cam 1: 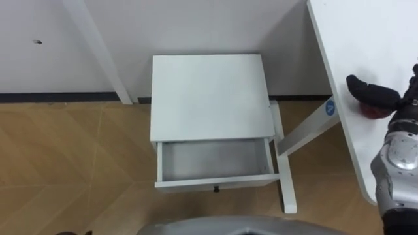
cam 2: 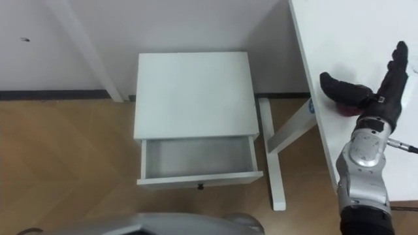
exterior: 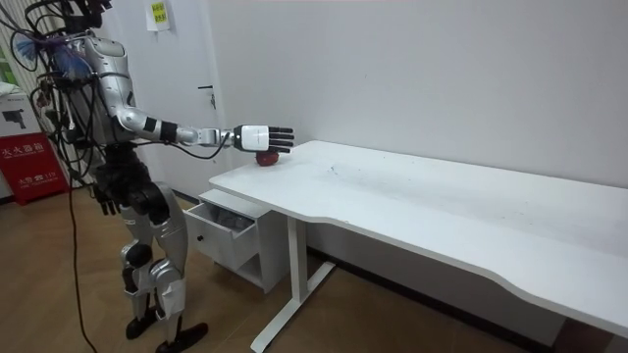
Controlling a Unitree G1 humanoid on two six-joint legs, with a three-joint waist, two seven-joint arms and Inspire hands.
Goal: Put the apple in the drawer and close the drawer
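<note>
Here the robot stands at the end of the long white surface (exterior: 422, 196), facing a low white cabinet (cam 2: 192, 94) beside it. The cabinet's drawer (cam 2: 199, 177) is pulled out towards the robot. The right hand (cam 2: 382, 91) reaches over the surface near its corner, fingers (cam 2: 396, 59) straight and spread, gripping nothing. The red apple (cam 2: 347, 108) sits on the surface just under that hand, below the thumb. Whether hand and apple touch cannot be told.
</note>
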